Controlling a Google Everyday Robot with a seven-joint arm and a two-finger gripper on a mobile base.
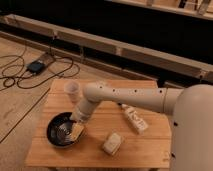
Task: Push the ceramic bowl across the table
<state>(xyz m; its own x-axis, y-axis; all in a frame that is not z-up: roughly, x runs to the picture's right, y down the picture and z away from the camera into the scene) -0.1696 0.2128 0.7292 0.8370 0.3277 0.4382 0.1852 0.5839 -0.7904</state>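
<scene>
The ceramic bowl (pixel 61 131), glossy black with pale rings inside, sits on the front left part of the light tan wooden table (pixel 105 112). My gripper (pixel 77 131) hangs at the end of the white arm (pixel 125 99), which reaches in from the right. The gripper is down at the bowl's right rim, over its inner right side. It hides part of that rim.
A small pale cup (pixel 72 90) stands at the table's back left, behind the bowl. A white bottle (pixel 134 119) lies on its side right of centre. A pale packet (pixel 112 143) lies near the front edge. Cables and a dark box (pixel 36 66) lie on the floor to the left.
</scene>
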